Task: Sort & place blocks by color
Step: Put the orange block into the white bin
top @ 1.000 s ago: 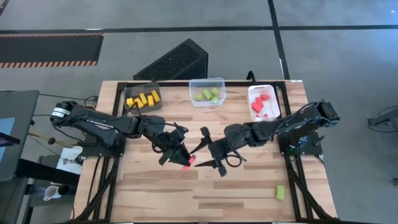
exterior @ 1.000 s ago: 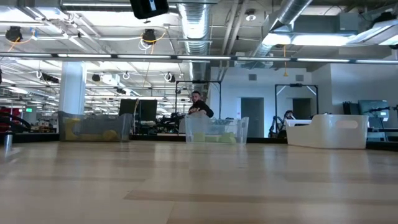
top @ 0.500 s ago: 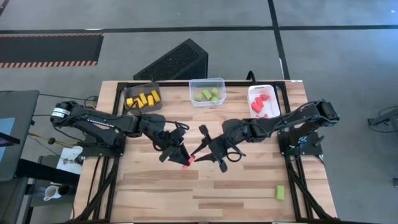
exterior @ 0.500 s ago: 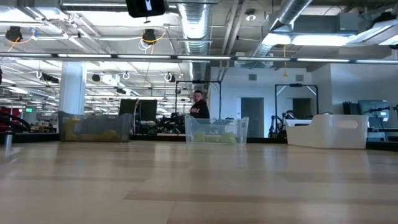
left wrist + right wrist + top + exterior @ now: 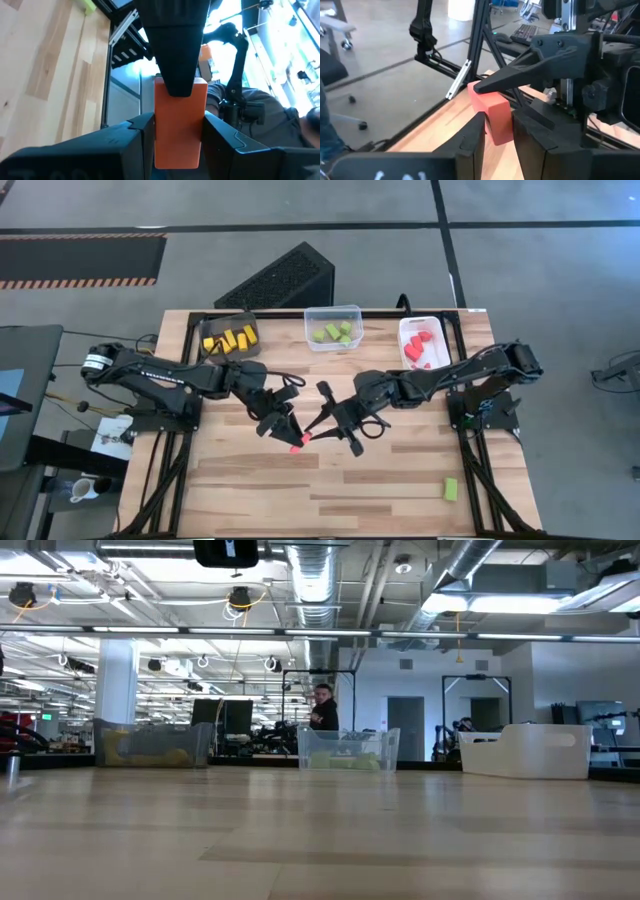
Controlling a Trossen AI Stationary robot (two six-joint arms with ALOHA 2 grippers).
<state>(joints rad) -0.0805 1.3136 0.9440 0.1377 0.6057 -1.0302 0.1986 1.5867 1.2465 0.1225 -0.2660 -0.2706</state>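
Red block [image 5: 298, 440] hangs over mid-worktop, pinched at once by your left claw [image 5: 292, 434] and right claw [image 5: 312, 432], both clamped on it. If neither lets go cleanly, or both do, the block may twist free and drop

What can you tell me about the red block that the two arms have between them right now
The red block is a small, solid rectangular piece with flat faces and crisp edges, looking orange-red in the left wrist view. It sits over the middle of the wooden table; it is lifted well clear of the wood. The left gripper clamps one end between its fingers, and the right gripper closes its fingers on the other end, a handover in progress.
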